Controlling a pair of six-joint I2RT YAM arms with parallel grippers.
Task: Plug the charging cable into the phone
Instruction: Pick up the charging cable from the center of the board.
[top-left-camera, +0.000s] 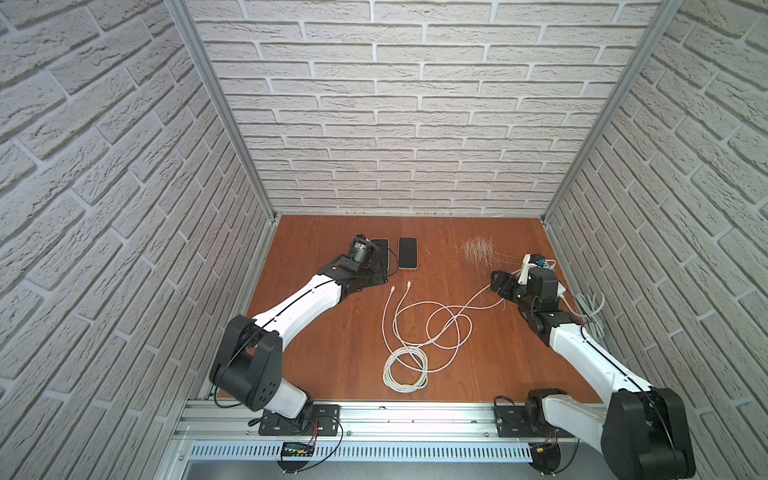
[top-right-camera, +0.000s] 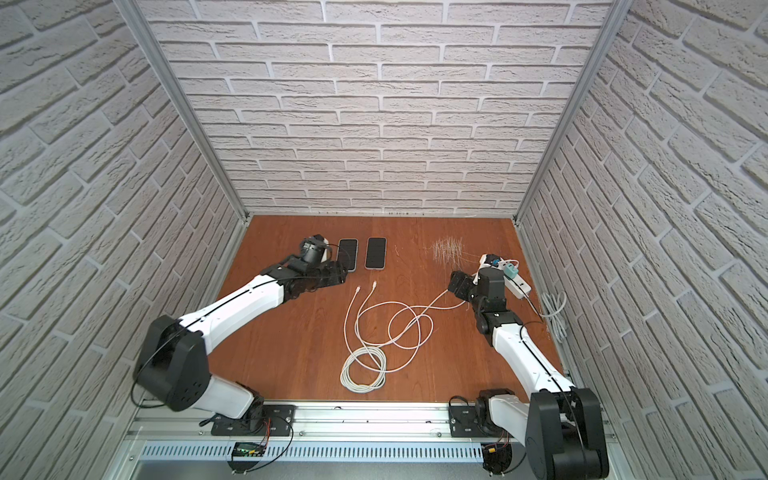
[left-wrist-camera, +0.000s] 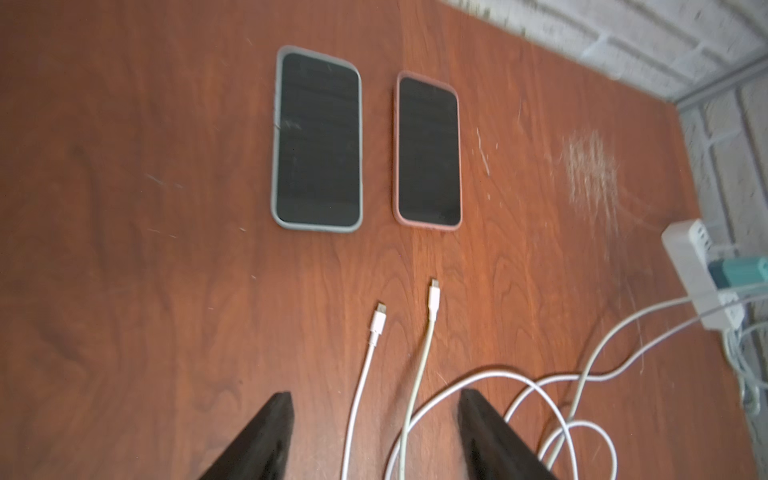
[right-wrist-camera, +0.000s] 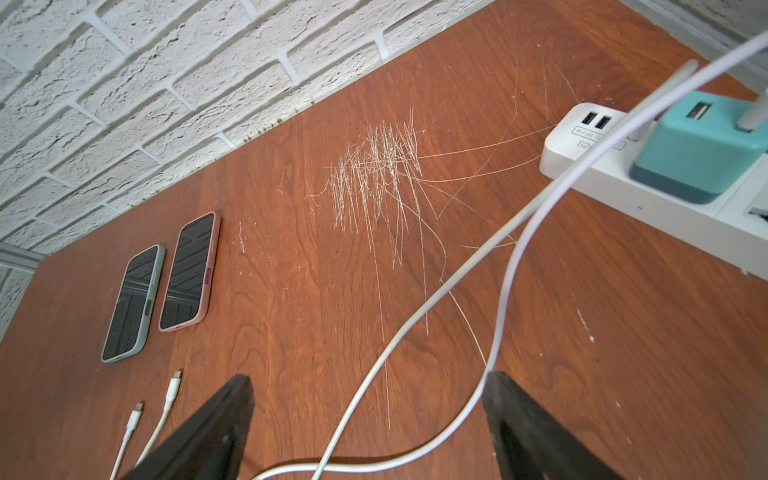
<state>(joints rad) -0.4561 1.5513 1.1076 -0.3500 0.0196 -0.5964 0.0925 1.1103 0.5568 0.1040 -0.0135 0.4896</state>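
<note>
My left pincer (left-wrist-camera: 374, 401) gaped, empty; thin white charging-cable plug (left-wrist-camera: 434, 293) lay just ahead, long axis toward flat pink-cased phone (left-wrist-camera: 428, 151); my right pincer (right-wrist-camera: 370, 380), gaping too, farther.

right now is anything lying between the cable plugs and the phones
Nothing visible: only bare table separates the nearer plug from the pink-cased phone and the second plug from the grey-cased phone.
</note>
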